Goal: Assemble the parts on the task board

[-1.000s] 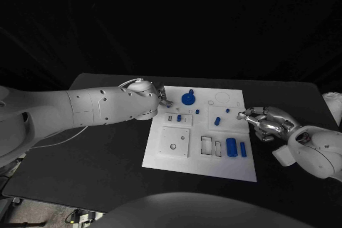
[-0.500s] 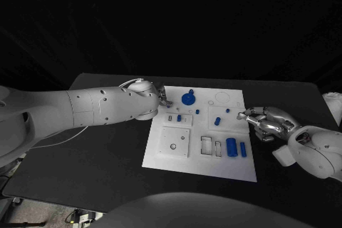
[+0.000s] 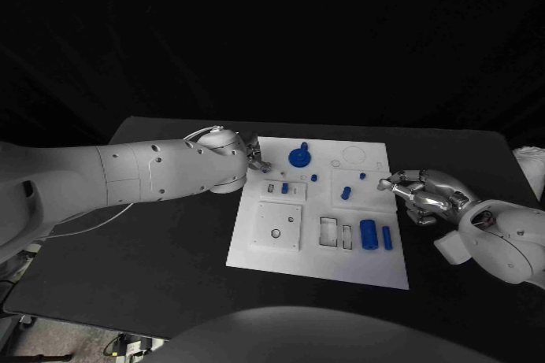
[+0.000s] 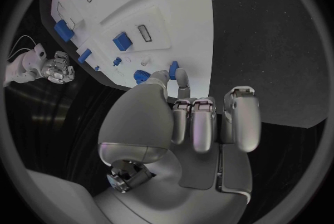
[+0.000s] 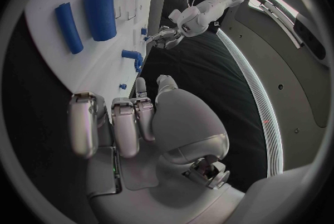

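The left silver hand [image 3: 257, 156] is at the far left edge of the flat white task board [image 3: 284, 251], its fingers curled in, and it pinches a small blue piece [image 4: 173, 69] at the fingertips. On the board lie a round blue knob [image 3: 300, 156], a small blue peg [image 3: 345, 194] and two blue cylinders [image 3: 369, 233]. The right silver hand [image 3: 421, 194] rests at the board's right edge, clenched, holding nothing.

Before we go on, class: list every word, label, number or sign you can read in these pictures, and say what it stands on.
None can be read.
The task board carries only outlines and recesses, no lettering.
The blue parts are plain.
The left hand and right hand bear no legible marking.
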Motion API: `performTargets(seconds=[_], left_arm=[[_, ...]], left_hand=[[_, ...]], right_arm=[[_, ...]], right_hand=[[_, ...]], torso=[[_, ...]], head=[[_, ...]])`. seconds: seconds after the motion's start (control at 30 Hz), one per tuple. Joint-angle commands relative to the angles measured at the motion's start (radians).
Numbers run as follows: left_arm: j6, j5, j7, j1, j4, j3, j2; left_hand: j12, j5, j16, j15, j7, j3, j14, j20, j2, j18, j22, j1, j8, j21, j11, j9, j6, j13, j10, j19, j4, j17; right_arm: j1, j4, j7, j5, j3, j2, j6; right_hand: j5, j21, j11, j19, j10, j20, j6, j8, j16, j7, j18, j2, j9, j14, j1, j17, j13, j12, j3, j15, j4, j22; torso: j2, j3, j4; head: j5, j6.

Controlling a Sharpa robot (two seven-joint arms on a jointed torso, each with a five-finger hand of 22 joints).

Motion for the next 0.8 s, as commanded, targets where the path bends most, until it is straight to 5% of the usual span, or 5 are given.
performTargets(seconds=[0.03, 0.47, 0.8], left_arm=[[-0.019, -0.015, -0.012, 0.004, 0.033, 0.002, -0.019], [-0.018, -0.030, -0.037, 0.015, 0.172, 0.001, -0.105], [-0.041, -0.032, -0.033, 0.012, 0.232, -0.006, -0.129]], left_hand=[[0.002, -0.004, 0.002, -0.005, -0.004, 0.009, 0.104, -0.010, -0.014, 0.008, 0.222, -0.002, 0.002, -0.003, -0.006, 0.000, 0.002, 0.263, 0.104, 0.046, 0.001, 0.264], [0.002, -0.008, 0.002, -0.005, -0.004, 0.031, 0.104, -0.010, -0.023, 0.008, 0.222, -0.013, -0.001, -0.004, -0.006, -0.002, 0.005, 0.263, 0.104, 0.047, 0.002, 0.264], [0.002, -0.010, 0.002, -0.005, -0.004, 0.039, 0.104, -0.010, -0.025, 0.008, 0.222, -0.018, -0.002, -0.003, -0.006, -0.003, 0.006, 0.263, 0.104, 0.047, 0.002, 0.264]], right_arm=[[-0.001, 0.000, 0.006, -0.007, 0.000, 0.000, 0.014], [-0.001, -0.004, 0.003, -0.007, 0.000, 0.003, 0.016], [-0.002, -0.007, 0.002, -0.007, 0.000, 0.004, 0.018]], right_hand=[[-0.004, -0.004, -0.044, -0.006, 0.163, -0.002, 0.007, -0.004, 0.002, -0.001, -0.004, 0.003, -0.002, 0.098, -0.003, 0.254, 0.099, -0.003, 0.004, -0.001, -0.002, 0.199], [-0.002, -0.005, -0.044, -0.007, 0.163, -0.001, 0.007, -0.005, 0.002, -0.002, -0.004, 0.001, -0.002, 0.097, -0.001, 0.251, 0.099, -0.003, 0.005, -0.001, -0.004, 0.198], [-0.001, -0.006, -0.045, -0.008, 0.163, -0.001, 0.007, -0.005, 0.001, -0.002, -0.003, -0.001, -0.002, 0.096, 0.002, 0.251, 0.099, -0.003, 0.006, -0.001, -0.005, 0.198]], torso=[[0.000, 0.0006, 0.0004], [0.000, -0.0007, 0.0008], [0.001, -0.0011, 0.0013]], head=[[0.000, 0.000], [-0.003, 0.000], [0.001, 0.000]])
